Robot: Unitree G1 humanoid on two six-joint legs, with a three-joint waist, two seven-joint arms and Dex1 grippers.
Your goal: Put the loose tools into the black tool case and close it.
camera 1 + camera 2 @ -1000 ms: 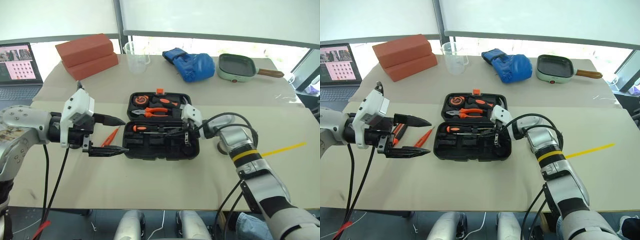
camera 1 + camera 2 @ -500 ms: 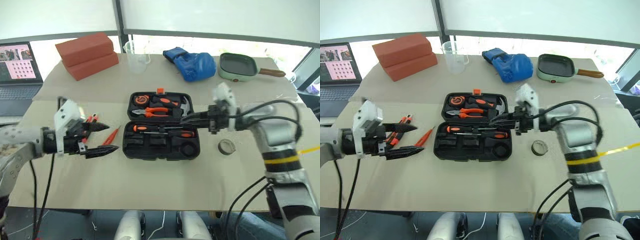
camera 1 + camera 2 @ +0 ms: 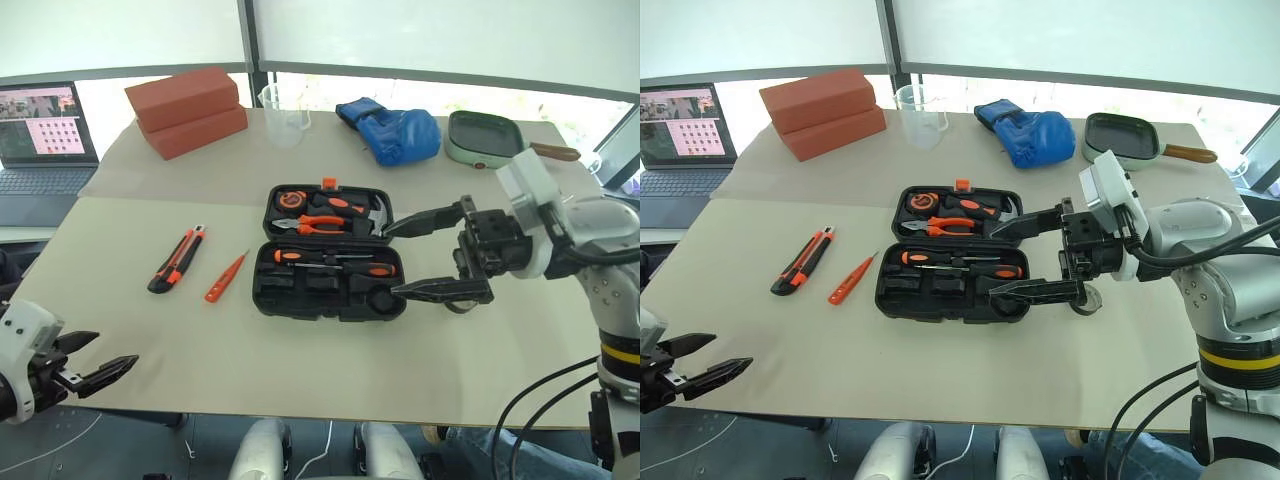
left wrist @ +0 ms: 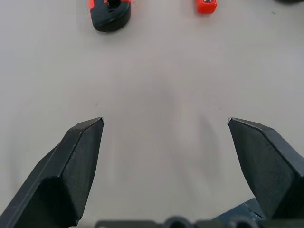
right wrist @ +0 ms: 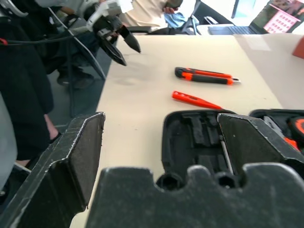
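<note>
Open black tool case (image 5: 199, 137) on the worktop (image 5: 142, 114), utility knife (image 5: 206, 76) and orange tester screwdriver (image 5: 194, 100) lying loose to the left of it.

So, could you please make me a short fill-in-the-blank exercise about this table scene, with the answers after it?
1. The lid of the black tool case is ____.
2. The utility knife lies on the table, ____ the case.
3. The fingers of the right gripper are ____.
4. The slim orange screwdriver lies between the knife and the ____.

Answers: open; outside; open; case
</note>
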